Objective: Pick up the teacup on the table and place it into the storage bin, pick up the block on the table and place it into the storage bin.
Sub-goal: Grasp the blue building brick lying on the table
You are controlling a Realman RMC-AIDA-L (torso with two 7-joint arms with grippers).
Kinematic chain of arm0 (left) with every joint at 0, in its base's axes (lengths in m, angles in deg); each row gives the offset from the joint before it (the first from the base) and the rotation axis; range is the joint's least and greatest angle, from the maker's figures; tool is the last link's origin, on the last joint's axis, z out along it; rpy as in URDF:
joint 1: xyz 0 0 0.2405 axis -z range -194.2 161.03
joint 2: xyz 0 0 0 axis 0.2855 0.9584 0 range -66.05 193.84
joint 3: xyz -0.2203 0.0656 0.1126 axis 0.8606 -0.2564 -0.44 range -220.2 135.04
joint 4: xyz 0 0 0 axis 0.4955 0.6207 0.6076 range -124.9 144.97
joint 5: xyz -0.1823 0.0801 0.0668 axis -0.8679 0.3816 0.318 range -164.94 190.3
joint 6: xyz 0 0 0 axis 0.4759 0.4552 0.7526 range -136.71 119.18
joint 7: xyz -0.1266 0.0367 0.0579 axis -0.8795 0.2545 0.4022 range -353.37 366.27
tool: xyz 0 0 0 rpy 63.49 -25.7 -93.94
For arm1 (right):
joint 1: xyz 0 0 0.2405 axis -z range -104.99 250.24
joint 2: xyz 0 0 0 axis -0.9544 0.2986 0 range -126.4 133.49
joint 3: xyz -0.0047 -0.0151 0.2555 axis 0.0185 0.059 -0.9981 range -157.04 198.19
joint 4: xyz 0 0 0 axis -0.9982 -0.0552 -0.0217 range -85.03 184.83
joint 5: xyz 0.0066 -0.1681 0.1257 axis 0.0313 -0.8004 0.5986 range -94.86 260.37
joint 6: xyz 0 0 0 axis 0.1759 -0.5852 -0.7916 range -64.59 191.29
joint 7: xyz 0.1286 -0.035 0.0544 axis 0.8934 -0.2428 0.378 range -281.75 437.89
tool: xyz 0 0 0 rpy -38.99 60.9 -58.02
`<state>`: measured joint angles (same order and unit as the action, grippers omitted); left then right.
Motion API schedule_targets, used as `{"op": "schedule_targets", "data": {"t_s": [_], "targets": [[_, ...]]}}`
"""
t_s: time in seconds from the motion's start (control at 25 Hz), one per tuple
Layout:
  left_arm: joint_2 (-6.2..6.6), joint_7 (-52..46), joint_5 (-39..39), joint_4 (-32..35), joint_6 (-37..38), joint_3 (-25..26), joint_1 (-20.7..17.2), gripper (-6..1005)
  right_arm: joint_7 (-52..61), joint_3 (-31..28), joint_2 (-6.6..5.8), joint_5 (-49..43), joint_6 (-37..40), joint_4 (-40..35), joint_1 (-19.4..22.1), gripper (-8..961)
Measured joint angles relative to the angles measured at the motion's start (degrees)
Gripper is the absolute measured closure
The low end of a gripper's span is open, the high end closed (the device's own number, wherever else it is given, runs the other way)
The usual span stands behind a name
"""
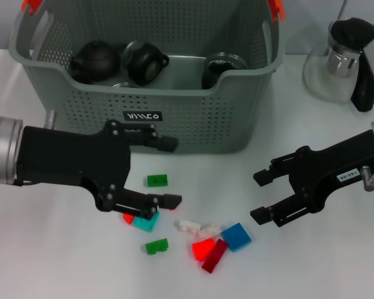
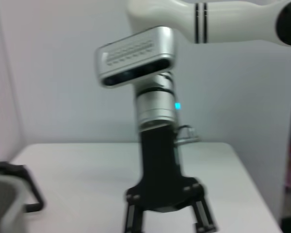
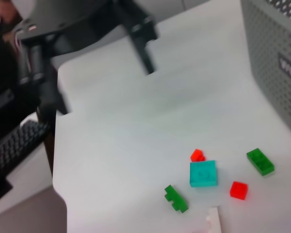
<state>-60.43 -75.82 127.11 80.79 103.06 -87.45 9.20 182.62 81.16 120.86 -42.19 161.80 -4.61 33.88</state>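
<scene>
the left pincer (image 1: 168,173) hangs high over the bench (image 1: 62,249), its two fingers spread wide, one up near the front wall of the storage bin (image 1: 237,118), the other down by the scatter of blocks. nothing is held between them. directly under the lower finger lies the teal block (image 1: 146,222), with a small red block (image 1: 128,218) touching its side; a green block (image 1: 156,180) sits in the open gap between the fingers, just toward the bin. so the nearest blocks lie well below the left pincer's tips, and a long drop looks needed to reach one.

the right pincer (image 1: 260,196) is also spread and empty, hovering on the other side of the pile. the blue block (image 1: 236,237), the dark red bar (image 1: 214,255), the bright red block (image 1: 202,249) and the pale block (image 1: 189,225) lie between the two arms, below and toward the left of its tips; a second green block (image 1: 156,246) sits nearer the front edge. the left arm is the closer one to the teal and green pieces.

dark teaware already lies inside the bin; no teacup shows on the bench, so the block step seems the one in hand. a glass pot (image 1: 336,62) stands off to the right
</scene>
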Motion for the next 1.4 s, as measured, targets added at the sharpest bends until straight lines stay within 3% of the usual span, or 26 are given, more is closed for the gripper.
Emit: {"op": "schedule_targets", "data": {"t_s": [0.32,0.68,1.4], "targets": [[-0.10,8.59,5.89,-7.70,-4.70,2.80,-1.60,150,-0.14,0.90,1.00,-7.05,0.49,-0.51,-4.74,85],[-0.17,8.58,12.42,-11.57,-12.11,3.22,-2.18,151,2.11,5.67,2.69,-13.79,0.61,-2.20,-8.92,86],[0.05,8.89,14.69,-17.35,-15.70,3.72,-1.88,152,10.12,28.08,2.95,-15.15,-6.03,-1.98,-12.95,86]]}}
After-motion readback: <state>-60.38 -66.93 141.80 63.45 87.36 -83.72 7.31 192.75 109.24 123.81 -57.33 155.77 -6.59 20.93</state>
